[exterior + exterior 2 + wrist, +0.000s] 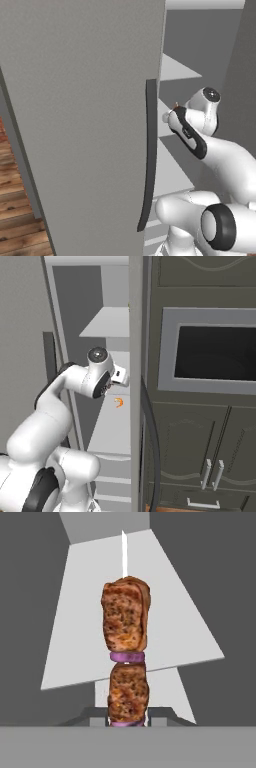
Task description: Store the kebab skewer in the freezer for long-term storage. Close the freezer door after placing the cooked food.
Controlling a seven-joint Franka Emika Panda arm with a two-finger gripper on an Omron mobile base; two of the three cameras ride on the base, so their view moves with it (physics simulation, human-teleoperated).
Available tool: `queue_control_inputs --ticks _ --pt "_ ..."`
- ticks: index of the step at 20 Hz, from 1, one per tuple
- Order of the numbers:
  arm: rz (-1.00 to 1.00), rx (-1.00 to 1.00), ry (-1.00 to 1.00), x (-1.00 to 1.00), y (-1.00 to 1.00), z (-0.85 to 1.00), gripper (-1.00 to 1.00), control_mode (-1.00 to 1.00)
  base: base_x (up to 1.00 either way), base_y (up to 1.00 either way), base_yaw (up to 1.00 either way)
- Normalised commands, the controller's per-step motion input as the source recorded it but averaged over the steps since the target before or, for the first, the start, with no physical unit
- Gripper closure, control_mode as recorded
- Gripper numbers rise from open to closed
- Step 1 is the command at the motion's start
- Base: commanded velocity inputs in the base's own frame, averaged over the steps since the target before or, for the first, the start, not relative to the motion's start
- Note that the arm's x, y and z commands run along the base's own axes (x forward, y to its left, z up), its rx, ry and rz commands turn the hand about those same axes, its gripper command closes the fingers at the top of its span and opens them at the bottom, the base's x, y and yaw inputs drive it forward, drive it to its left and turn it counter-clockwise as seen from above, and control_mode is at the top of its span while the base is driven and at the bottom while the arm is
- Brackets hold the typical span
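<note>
Placing step: gripper (128,722) fingers clamping the kebab skewer (127,657), carrying it inside the open freezer (100,406) above a white shelf (100,612); next is lowering, releasing, then closing the freezer door (75,125)

1. The left base view looks forward from behind the arm, close to the closed neighbouring door (85,125), whose grey face covers the left two thirds of the frame; the freezer (200,60) interior opens at upper right.
2. The right base view faces the same white shelves (107,323) from the other side, with dark cabinets at right.
3. Both share the arm and shelves.
4. The hand view looks along the claw (128,719), very near the kebab skewer (126,657), toward a white shelf.
</note>
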Motion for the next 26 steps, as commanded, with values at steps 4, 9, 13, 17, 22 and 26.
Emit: queue_control_inputs --ticks 4,9,13,17,22,26 --pt "0.00 0.00 0.00 0.35 -0.01 -0.22 1.00 -1.00 0.00 0.00 0.00" --pt "0.00 0.00 0.00 0.25 0.00 -0.15 1.00 -1.00 0.00 0.00 0.00" --pt "0.00 0.00 0.00 0.24 0.00 -0.12 1.00 -1.00 0.00 0.00 0.00" --pt "0.00 0.00 0.00 0.28 0.00 -0.15 1.00 -1.00 0.00 0.00 0.00" --pt "0.00 0.00 0.00 0.29 0.00 -0.15 1.00 -1.00 0.00 0.00 0.00" --pt "0.00 0.00 -0.01 0.38 0.00 -0.16 1.00 -1.00 0.00 0.00 0.00"
